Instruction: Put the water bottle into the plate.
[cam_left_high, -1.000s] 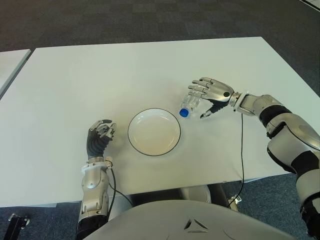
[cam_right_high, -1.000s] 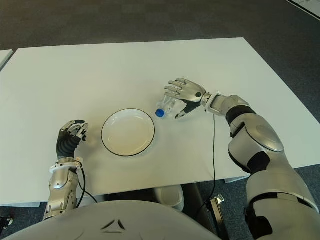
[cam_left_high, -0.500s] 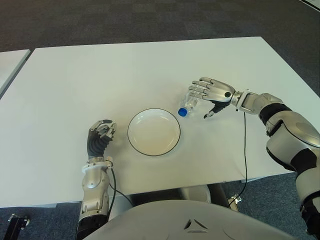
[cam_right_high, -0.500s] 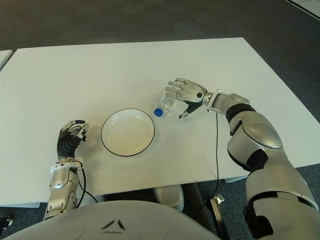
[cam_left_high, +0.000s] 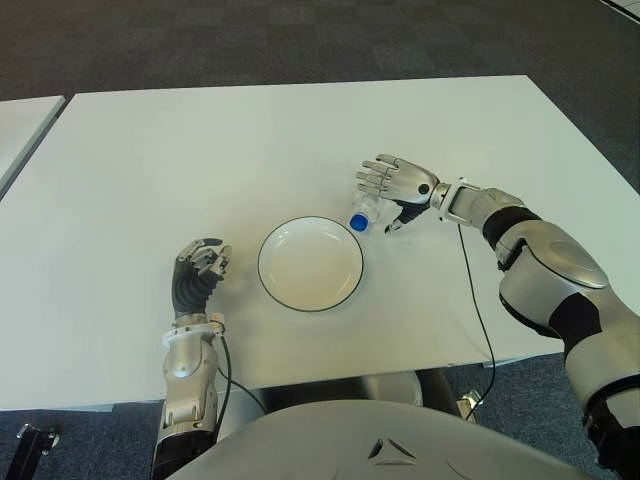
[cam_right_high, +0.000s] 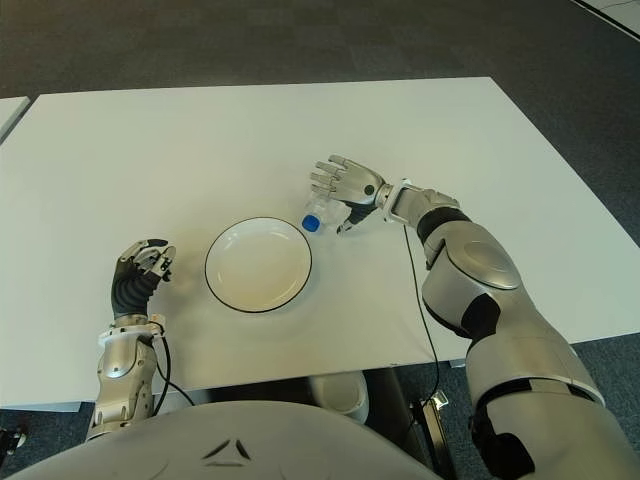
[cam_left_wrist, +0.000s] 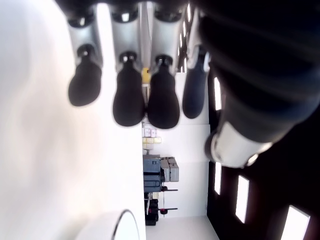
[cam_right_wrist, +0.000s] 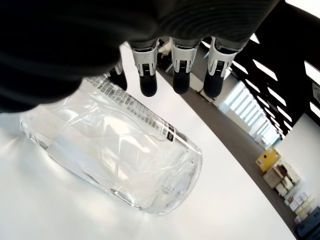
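Pushing stage: bottle not yet in plate, judged from its spot just outside the rim.
Table (cam_left_high: 150, 150): white, fills most of the eye views; wide bare room in upper left and upper middle of frame; far edge at top, near edge at bottom, right edge running down the right side.
Carpet (cam_left_high: 300, 40): dark, top of frame beyond the table.
Right arm (cam_left_high: 540, 260): comes in from lower right, reaches toward centre.
Plate (cam_left_high: 275, 290): white with dark rim, centre of frame, nothing in it.
Right hand (cam_left_high: 395, 185): centre-right of frame, fingers spread and extended over the bottle, palm down; wrist view shows fingertips (cam_right_wrist: 148, 82) hanging above the bottle, not wrapped round it, so holding nothing.
Left hand (cam_left_high: 198, 270): lower left of frame, left of the plate, fingers curled, holding nothing, idle.
Water bottle (cam_left_high: 362, 213): clear, lying on its side on the table under the right hand, just up-right of the plate.
Cap (cam_left_high: 357, 223): blue, points at the plate rim, very near it; touching or not, cannot tell.
Risk: no real grip, round bottle could roll or skid away from the hand; cap could catch on the rim and shove the plate instead of climbing in.
Room: plenty of bare table on all sides of the plate; no edge close to the bottle.
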